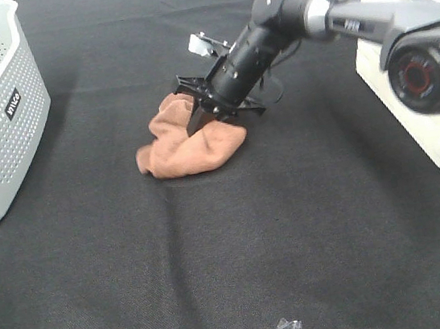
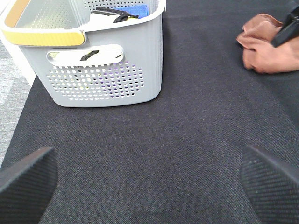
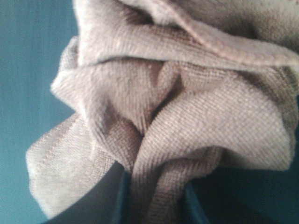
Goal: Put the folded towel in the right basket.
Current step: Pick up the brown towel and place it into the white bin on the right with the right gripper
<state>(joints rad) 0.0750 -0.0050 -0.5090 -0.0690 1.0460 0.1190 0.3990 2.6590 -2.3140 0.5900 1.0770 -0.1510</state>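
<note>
Now we are pinching the bunched towel (image 1: 177,150) on the surface (image 1: 295,244) with our right hand (image 1: 202,122), our left hand (image 2: 149,182) spread wide.

Table (image 2: 159,154): dark woven cloth cover, running to one edge, with pale grey floor (image 2: 11,79) beyond it. Basket (image 2: 107,79): grey plastic with perforated walls, a slot handle in the near wall and a yellow band (image 2: 42,36) along one rim; stands upright near that edge. Contents seen over the rim: one blue item (image 2: 135,10) and one black item (image 2: 110,13), kind not discernible. Towel (image 2: 264,51): orange-brown, bunched, lying on the table well apart from the basket. Right hand (image 2: 286,32): a black part only, touching the towel. Left hand (image 2: 149,182): two dark textured fingertips (image 2: 28,179), spread wide, bare table between them, nothing gripped
</note>
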